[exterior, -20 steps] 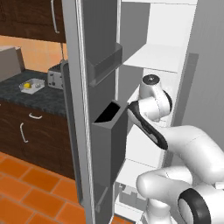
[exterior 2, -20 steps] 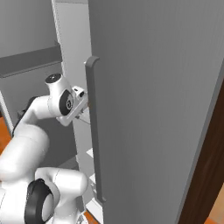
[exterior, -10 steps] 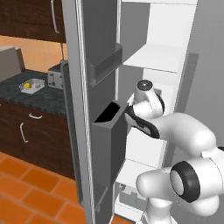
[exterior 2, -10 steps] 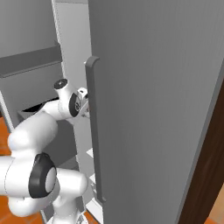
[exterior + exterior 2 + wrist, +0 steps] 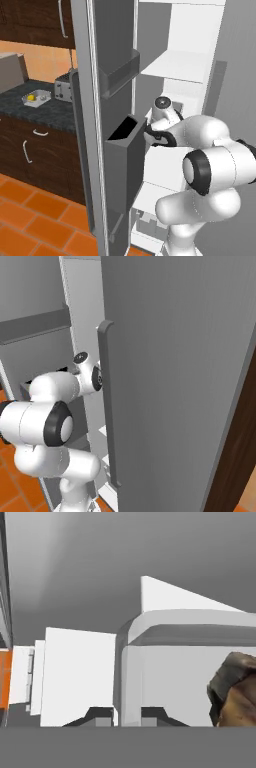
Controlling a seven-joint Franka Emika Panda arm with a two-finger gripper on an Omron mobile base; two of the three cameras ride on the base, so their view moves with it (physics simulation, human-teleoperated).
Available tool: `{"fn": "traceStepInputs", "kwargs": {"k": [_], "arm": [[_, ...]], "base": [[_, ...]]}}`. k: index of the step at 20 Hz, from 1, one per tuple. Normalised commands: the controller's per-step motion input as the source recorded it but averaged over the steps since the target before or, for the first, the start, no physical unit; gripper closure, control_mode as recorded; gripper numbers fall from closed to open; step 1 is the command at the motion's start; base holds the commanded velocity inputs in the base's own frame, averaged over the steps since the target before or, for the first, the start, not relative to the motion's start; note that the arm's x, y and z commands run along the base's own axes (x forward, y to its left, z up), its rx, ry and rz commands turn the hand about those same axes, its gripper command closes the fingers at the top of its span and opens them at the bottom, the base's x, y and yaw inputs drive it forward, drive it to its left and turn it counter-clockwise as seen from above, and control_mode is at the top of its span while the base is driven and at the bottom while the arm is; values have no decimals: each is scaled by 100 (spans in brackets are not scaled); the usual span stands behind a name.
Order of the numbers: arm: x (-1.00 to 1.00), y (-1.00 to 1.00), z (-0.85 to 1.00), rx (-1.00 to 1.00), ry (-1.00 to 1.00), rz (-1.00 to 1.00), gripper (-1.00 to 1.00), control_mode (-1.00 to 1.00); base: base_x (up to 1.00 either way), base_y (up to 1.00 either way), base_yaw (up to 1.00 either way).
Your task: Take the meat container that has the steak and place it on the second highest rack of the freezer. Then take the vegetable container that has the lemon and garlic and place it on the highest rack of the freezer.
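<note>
In the hand view my gripper (image 5: 126, 714) is shut on the near wall of the meat container (image 5: 185, 657), a pale grey tray, with one fingertip (image 5: 100, 714) on each side of the rim. The brown-red steak (image 5: 235, 689) lies inside it at the right. My wrist (image 5: 162, 105) reaches into the open freezer (image 5: 82, 125), under a white shelf (image 5: 180, 65); I cannot tell which rack that is. The vegetable container (image 5: 37, 98) with the yellow lemon (image 5: 31, 98) sits on the dark counter at the left. The garlic is too small to make out.
The open door carries grey bins (image 5: 122, 150) close to the left of my arm. A toaster (image 5: 62, 89) stands beside the vegetable container. The freezer's other door (image 5: 180, 356), with its long handle (image 5: 107, 406), is closed at my right. The floor is orange tile (image 5: 30, 220).
My elbow has swung up. The wrist has shifted a little lower and deeper between the door bins and the shelves. The grip on the container is unchanged.
</note>
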Motion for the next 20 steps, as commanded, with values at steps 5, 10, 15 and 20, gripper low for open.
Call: {"fn": "traceStepInputs", "kwargs": {"k": [5,10,15,20], "arm": [[70,-14,-18,0,0,0,100,-100],[58,-8,-29,-3,-4,0,100,-100],[28,-8,-31,-2,-6,-1,-100,-100],[-25,0,-3,-1,-15,-1,-100,-100]], "base": [[0,0,0],[0,0,0],[0,0,0],[0,0,0]]}}
